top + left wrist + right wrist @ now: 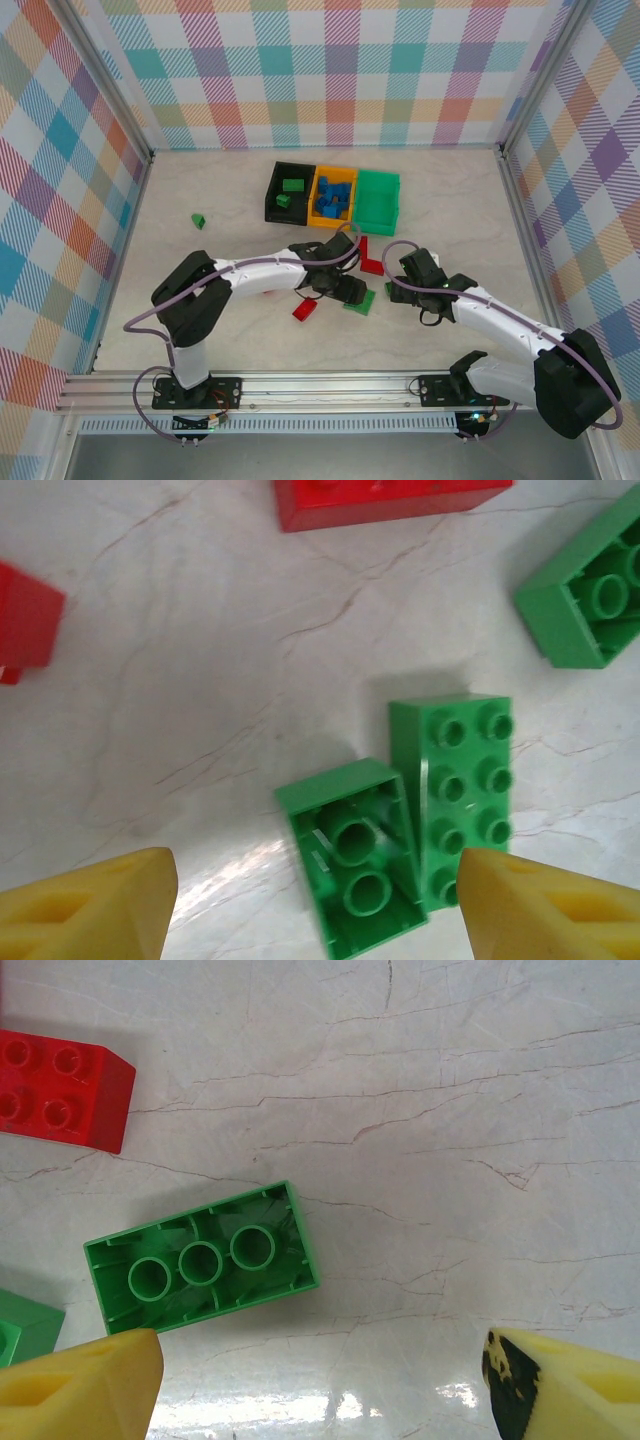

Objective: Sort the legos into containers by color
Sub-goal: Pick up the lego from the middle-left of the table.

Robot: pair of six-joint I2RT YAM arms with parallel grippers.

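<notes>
2 green legos wait in the gap of the left gripper [315,910]

Both yellow fingers [85,905] of the left gripper stand wide apart and hold nothing. Just ahead of their tips, closer to the finger at the right of the wrist view, a studded green brick [455,795] lies touching a hollow-side-up green brick [350,880], side by side on the table [200,680]. The studded brick's long axis runs straight away from the fingers, across the line they close along. A squeeze would therefore meet the long flanks. My judgement is that it would catch both bricks at once unless the gripper shifts toward 1 of them.

The right gripper [320,1390] is spread wide too, with nothing in it. A long green brick [200,1255], hollow side up, lies ahead of its tips and toward the finger at the left of that view, well off the middle of the gap. Its long axis runs almost along the closing line, so a grip there would likely need a wrist turn. A red brick [60,1085] lies further out.

The left arm looks nearer to a clean pick. The containers stand beyond both grippers: the black bin [272,195] holds green pieces, the orange bin [330,171] blue ones, and the green bin [378,195] sits at the end of the row
</notes>
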